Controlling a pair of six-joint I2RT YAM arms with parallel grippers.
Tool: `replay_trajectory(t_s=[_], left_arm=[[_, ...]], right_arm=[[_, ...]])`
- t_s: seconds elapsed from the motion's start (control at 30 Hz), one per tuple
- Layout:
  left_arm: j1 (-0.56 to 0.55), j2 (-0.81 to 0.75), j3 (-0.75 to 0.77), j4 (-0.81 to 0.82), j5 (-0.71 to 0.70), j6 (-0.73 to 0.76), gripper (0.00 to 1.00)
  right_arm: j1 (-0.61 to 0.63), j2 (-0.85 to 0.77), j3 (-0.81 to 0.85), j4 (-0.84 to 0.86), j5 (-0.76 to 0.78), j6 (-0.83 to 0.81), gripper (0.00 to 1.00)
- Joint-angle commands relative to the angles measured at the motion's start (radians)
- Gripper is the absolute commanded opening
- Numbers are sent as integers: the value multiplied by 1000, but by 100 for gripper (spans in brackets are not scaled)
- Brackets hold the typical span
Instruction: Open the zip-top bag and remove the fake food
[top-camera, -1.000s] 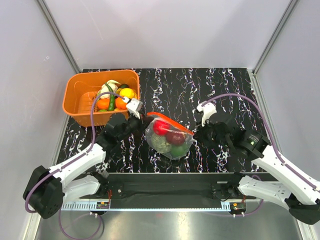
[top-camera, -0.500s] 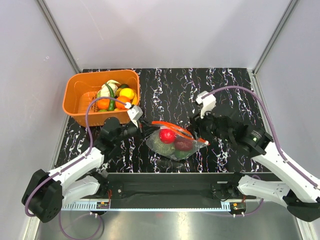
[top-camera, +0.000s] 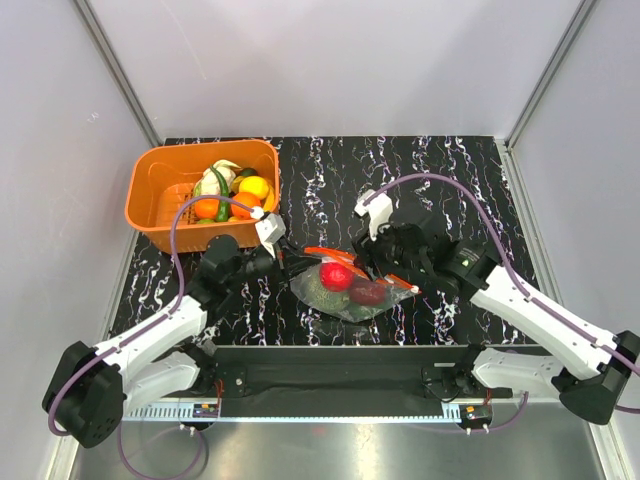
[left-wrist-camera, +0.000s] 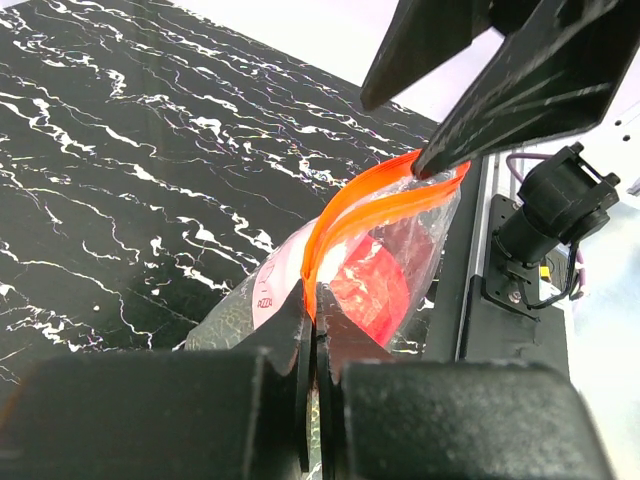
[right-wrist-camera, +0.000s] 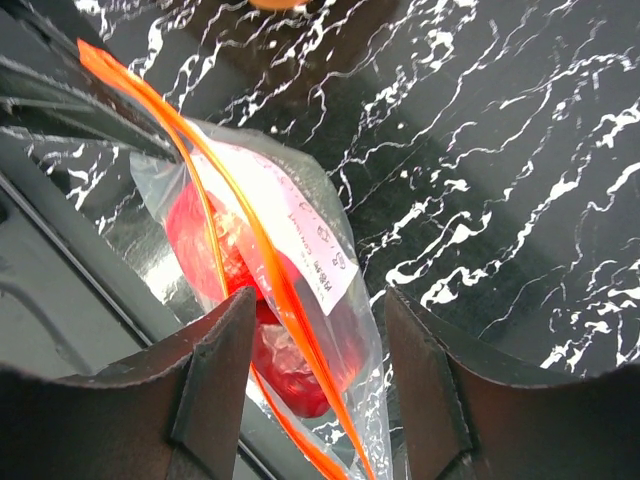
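The zip-top bag (top-camera: 350, 285) lies on the black table (top-camera: 450, 170), near the front edge, between the two arms. The fake food (top-camera: 337, 276) is all inside it, so nothing is out yet. You can see a red piece, a dark red one and a green one through the clear plastic.

The left claw (left-wrist-camera: 310, 345) is pinched tight on one end of the bag's orange strip (left-wrist-camera: 375, 200). The right claw (right-wrist-camera: 315, 320) is open wide, with the strip and the top of the bag between its fingers (right-wrist-camera: 215, 365). It does not grip anything yet. The strip looks a little split, so I think the mouth is just starting to open. Pulling it wide and taking the food out are left to do.

The bag sits close to the front edge of the table, so a piece could roll off there. The orange basket (top-camera: 160, 215) is near the left arm. The back and right side have lots of room.
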Motion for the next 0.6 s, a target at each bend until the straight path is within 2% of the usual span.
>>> replay_trajectory(t_s=[0.0,0.2,0.3,0.33,0.4,0.43,0.47,0.57], left_arm=[[2,-20,21,52,32,9,0],[2,-20,24,49,38,9,0],[2,-19,24,44,38,12,0],[2,-19,27,41,38,12,0],[1,-13,29,40,32,16,0],[2,-11,33,37,29,20,0],[2,-2,39,34,23,24,0],[2,20,76,12,11,38,0]], right_arm=[[4,6,-24,54,-34,-26,61],[4,49,-48,83,-81,-30,58],[6,81,-44,73,-78,-30,51],[4,91,-38,65,-78,-27,45],[4,103,-31,57,-74,-24,15],[4,105,-27,54,-61,-15,6],[4,103,-25,45,-42,-12,0],[3,91,-7,8,41,3,0]])
